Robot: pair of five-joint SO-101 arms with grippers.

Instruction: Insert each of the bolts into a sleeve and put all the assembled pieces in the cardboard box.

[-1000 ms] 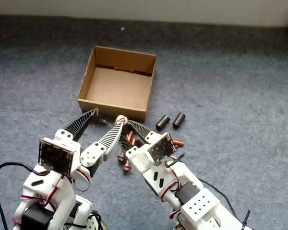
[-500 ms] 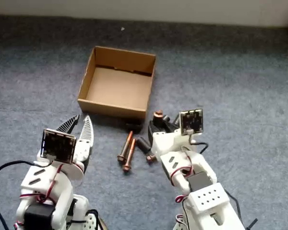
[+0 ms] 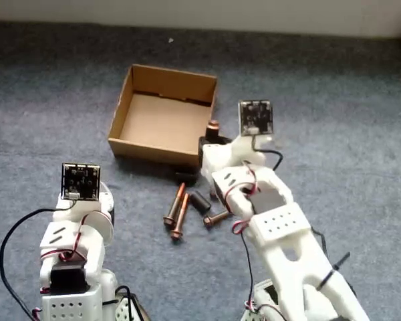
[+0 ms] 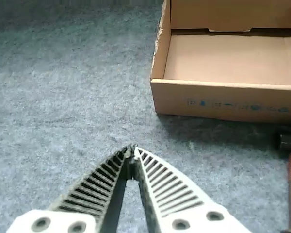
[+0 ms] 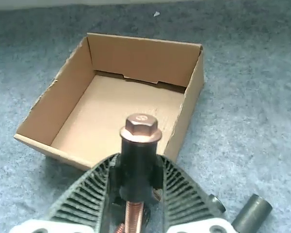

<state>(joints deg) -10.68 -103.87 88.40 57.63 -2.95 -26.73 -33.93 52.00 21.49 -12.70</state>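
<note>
Right jaws: Your right gripper (image 5: 136,167) squeezes tight on the bolt-and-sleeve piece (image 5: 139,131). It grips the black sleeve part.
Left jaws: Your left gripper (image 4: 131,151) is pinched closed with nothing in it, low over the grey carpet (image 3: 334,100).
Which way: The cardboard box (image 5: 136,53) sits just ahead of your right jaws, open side up. The piece is by the box's near corner. I think you must carry it over the wall before you let go.
Long way: The piece stands straight up, bolt head on top.
Nearer arm: Your right arm is at the box. Your left arm is well back from it.
How it looks: A shiny copper bolt with a six-sided head pokes out of a dark, smooth tube.
Left to do: Two bolts (image 3: 178,208) lie side by side on the carpet, with a third bolt (image 3: 217,217) and a loose sleeve (image 3: 200,202) near them.
</note>
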